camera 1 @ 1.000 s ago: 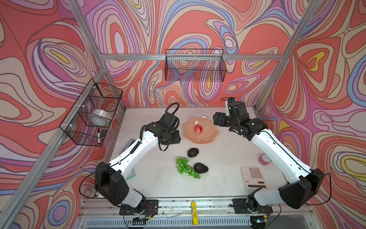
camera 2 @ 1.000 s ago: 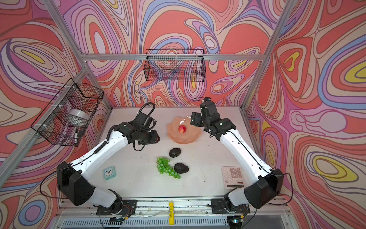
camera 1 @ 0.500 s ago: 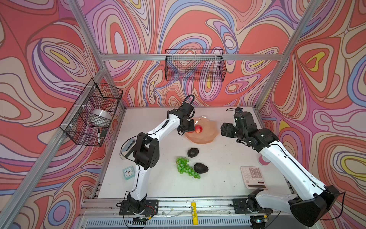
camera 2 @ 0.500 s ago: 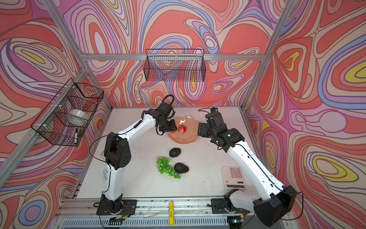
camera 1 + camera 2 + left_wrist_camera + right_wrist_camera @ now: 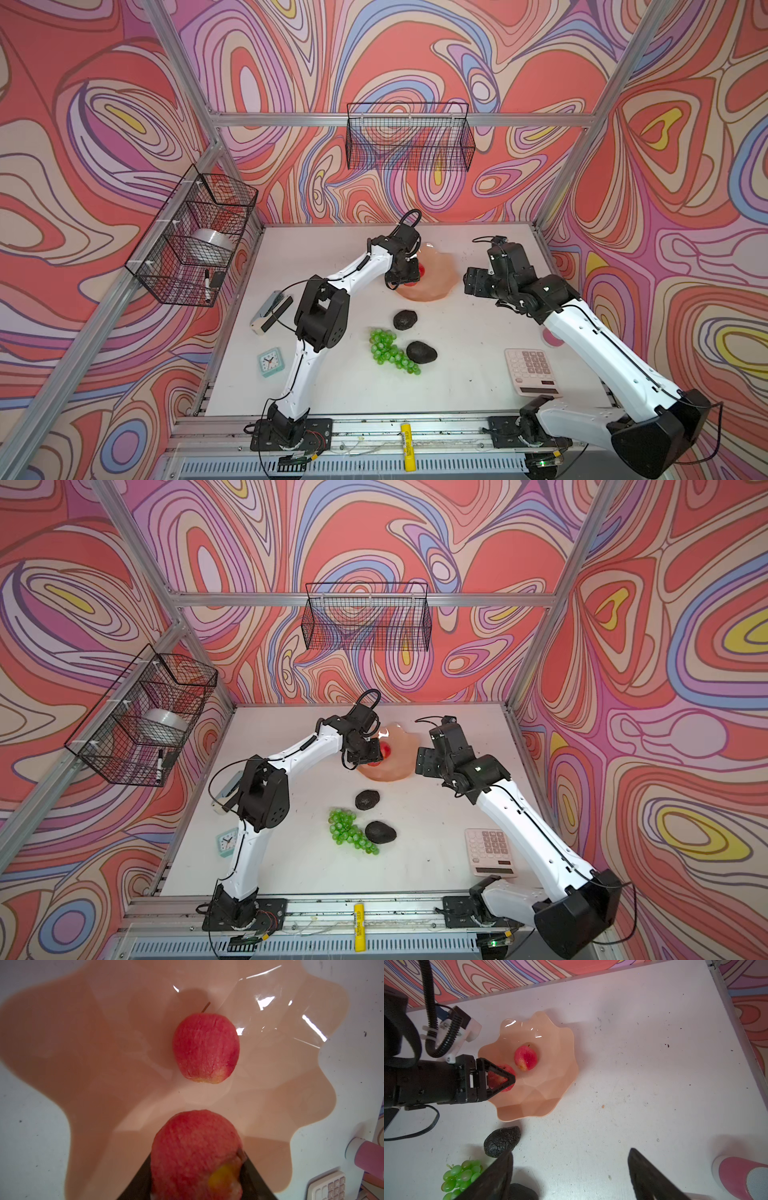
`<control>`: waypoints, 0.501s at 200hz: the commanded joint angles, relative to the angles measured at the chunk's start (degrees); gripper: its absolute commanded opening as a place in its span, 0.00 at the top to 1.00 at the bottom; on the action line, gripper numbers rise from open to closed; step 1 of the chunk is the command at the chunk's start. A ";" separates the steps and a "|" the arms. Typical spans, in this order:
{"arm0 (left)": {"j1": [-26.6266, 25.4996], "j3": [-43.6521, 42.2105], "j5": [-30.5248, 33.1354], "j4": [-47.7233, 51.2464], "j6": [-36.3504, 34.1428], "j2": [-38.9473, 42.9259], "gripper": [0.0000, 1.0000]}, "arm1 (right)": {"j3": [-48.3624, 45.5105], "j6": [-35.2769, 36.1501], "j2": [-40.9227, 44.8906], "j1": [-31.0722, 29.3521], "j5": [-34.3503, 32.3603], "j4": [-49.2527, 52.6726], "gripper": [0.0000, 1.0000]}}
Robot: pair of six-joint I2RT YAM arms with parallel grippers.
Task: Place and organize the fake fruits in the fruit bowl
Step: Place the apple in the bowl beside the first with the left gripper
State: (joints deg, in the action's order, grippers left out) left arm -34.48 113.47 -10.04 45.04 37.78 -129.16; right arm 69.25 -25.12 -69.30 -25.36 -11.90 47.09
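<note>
I get a bright, even picture. The light comes from overhead, so the white bench (image 5: 654, 1064) shows only soft, pale shadows, such as the one under the avocado (image 5: 502, 1141). The glossy bowl (image 5: 395, 766) throws a white glint off its far rim in a top view, and sharper streaks in the left wrist view. There the nearer apple (image 5: 195, 1153) is blurred and the farther apple (image 5: 205, 1049) crisp. In the right wrist view the right gripper (image 5: 570, 1152) fingers (image 5: 652, 1178) are out of focus. In both top views the wide lens splays the frame posts (image 5: 570, 166) outward.
</note>
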 commanded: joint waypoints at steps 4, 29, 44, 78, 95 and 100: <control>-0.04 1.23 0.44 0.13 1.78 -2.00 0.55 | -1.31 -0.54 1.01 0.06 0.55 -0.46 0.11; -0.33 1.26 -0.30 0.01 2.12 -2.58 0.44 | -1.67 -0.37 0.93 0.07 0.56 -0.59 0.11; -0.33 1.31 -1.29 -0.54 2.76 -2.37 0.37 | -1.75 -0.12 0.68 0.06 0.56 -0.37 0.11; -0.40 1.23 -3.62 -2.38 3.44 -0.96 0.28 | -1.83 0.27 0.40 0.10 1.59 0.35 0.11; -0.41 1.38 -4.32 -2.41 3.72 -0.20 0.25 | -1.76 0.51 0.48 0.06 2.29 0.94 0.11; -0.41 1.29 -4.21 -2.41 3.78 0.29 0.25 | -1.62 0.73 0.55 0.05 2.84 1.21 0.11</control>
State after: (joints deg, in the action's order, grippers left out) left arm -34.57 113.49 -12.93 43.48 40.01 -130.87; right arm 68.12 -25.10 -69.30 -25.36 -10.63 47.24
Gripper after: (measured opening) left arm 0.738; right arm 0.891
